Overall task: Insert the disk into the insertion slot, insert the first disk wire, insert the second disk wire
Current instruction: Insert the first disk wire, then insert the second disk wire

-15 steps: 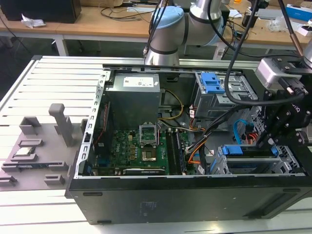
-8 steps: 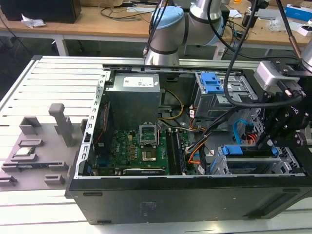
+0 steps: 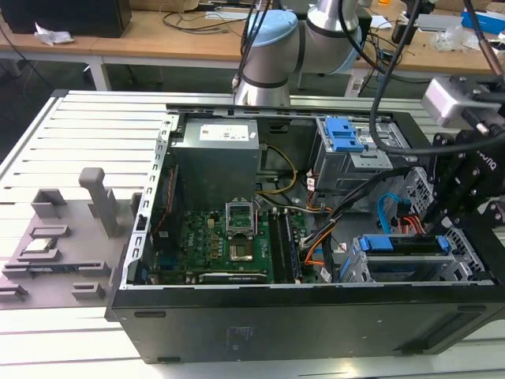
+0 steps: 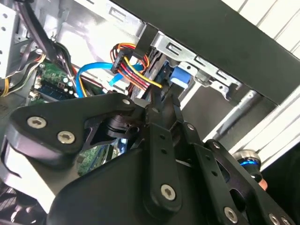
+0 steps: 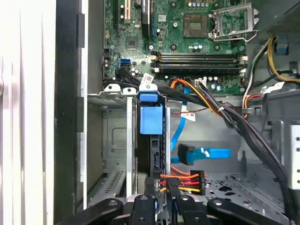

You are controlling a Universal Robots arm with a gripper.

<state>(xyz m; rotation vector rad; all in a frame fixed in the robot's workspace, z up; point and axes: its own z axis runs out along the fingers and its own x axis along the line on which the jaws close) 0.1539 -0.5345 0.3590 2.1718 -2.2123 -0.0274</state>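
The disk (image 5: 151, 123), in its blue carrier, sits inside the insertion slot (image 5: 116, 100) of the silver cage; in the exterior view the disk (image 3: 402, 245) lies in the cage (image 3: 467, 254) at the case's near right corner. My gripper (image 5: 161, 188) hangs at the disk's rear edge, shut on the first disk wire (image 5: 185, 182), a black plug with red, orange and yellow leads. The gripper (image 4: 157, 101) and those leads (image 4: 129, 63) also appear in the second wrist view. The second disk wire (image 5: 206, 153), light blue, lies loose beside the disk with its dark plug free.
The green motherboard (image 3: 229, 241) and power supply (image 3: 217, 154) fill the case's left half. A grey cage with blue tabs (image 3: 347, 142) stands at the back. Thick black cables (image 5: 243, 126) cross beside the drive bay. Grey fixtures (image 3: 59, 237) lie on the slatted table.
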